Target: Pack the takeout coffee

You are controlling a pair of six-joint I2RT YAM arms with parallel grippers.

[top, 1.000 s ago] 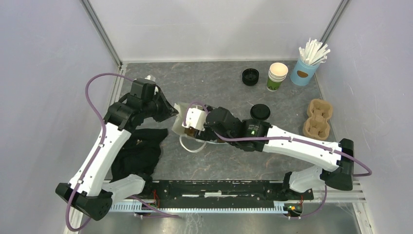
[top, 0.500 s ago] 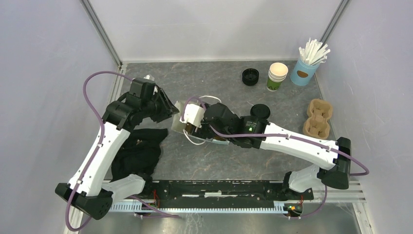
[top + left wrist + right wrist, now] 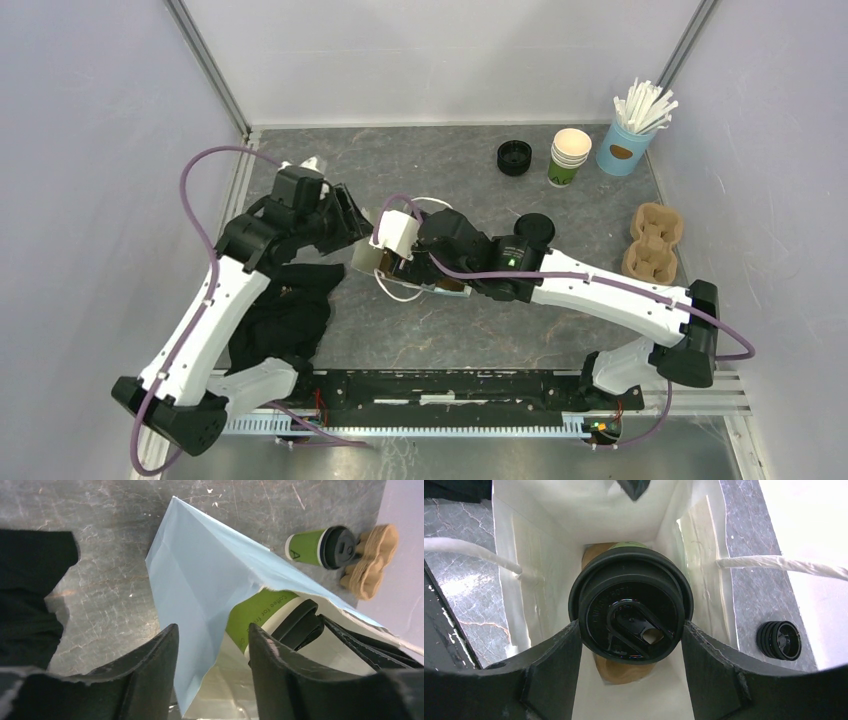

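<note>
A white paper bag [image 3: 362, 258] stands at the table's middle. My right gripper [image 3: 630, 627] reaches into the bag [image 3: 539, 555] from above. It is shut on one takeout coffee cup [image 3: 630, 605], with a finger pressed to each side of the black lid. Brown cardboard [image 3: 624, 672] shows under that cup. In the left wrist view the cup's green body [image 3: 260, 612] shows through the bag's mouth. My left gripper [image 3: 212, 630] is open at the bag's left edge [image 3: 195, 575], which lies loose between its fingers. The second takeout coffee cup [image 3: 535, 229] stands right of the bag.
A black cloth [image 3: 285, 310] lies under the left arm. At the back stand a stack of black lids [image 3: 514, 157], a stack of lidless cups [image 3: 570, 156] and a blue holder of stirrers [image 3: 630, 140]. A cardboard cup carrier [image 3: 652, 242] sits at the right.
My left gripper has opened, let go of the bag's edge and moved slightly right. The right gripper has shifted a little left with the cup in the bag.
</note>
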